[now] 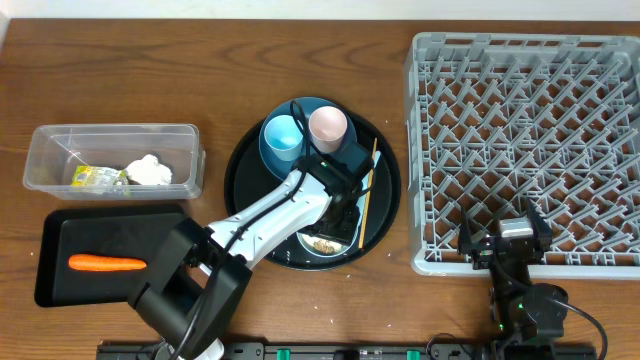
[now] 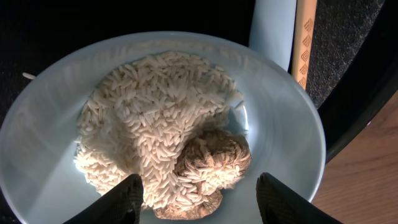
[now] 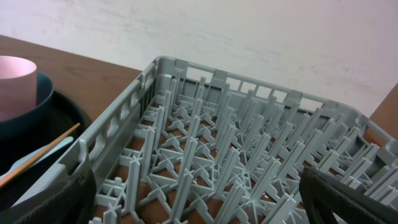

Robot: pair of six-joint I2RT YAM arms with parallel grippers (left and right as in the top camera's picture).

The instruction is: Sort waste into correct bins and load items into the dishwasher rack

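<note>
Left end effector (image 2: 200, 198): fingers apart, poised directly over the white bowl (image 2: 292, 143), with the brownish food scraps with rice grains (image 2: 208, 163) just ahead of its tips. The white spoon (image 2: 271, 25) and chopstick (image 2: 305, 37) lie beyond the bowl's far rim (all on the round black tray (image 1: 388, 195)). Right end effector (image 3: 202, 214): fingers spread wide at the dishwasher rack's (image 3: 205, 155) near edge, pegs directly ahead, pink cup (image 3: 15, 78) off to its left.
</note>
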